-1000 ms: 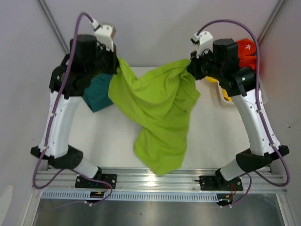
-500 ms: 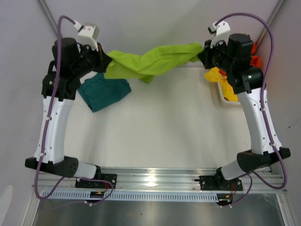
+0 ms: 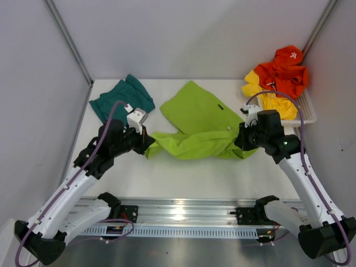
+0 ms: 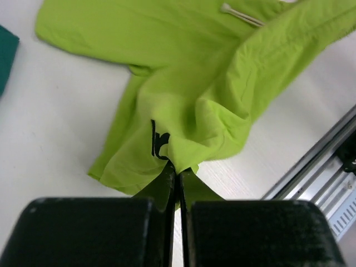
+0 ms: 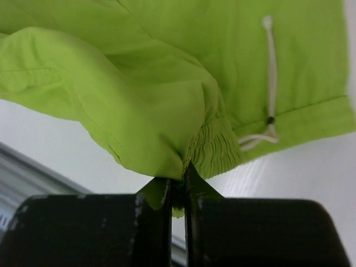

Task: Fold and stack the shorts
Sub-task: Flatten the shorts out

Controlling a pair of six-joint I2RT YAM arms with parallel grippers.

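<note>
While both claws pinch it, the lime shorts (image 3: pixel 194 125) hang with only their far part on the bench (image 3: pixel 189 178): left claw (image 3: pixel 147 144) clamped on one end, right claw (image 3: pixel 239 140) on the waistband. Far left, apart: teal shorts (image 3: pixel 121 99). Far right: basket (image 3: pixel 309 115) with orange and yellow clothes (image 3: pixel 281 69). The black print (image 4: pixel 158 146) by the left claw is unreadable.

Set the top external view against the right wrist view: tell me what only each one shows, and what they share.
Only the top external view shows the teal shorts lying at the far left, the white basket holding a red garment and a yellow garment, and the left gripper pinching one end of the lime green shorts. Only the right wrist view shows the white drawstring and the gathered elastic waistband. Both show the lime green shorts and the right gripper shut on them.
</note>
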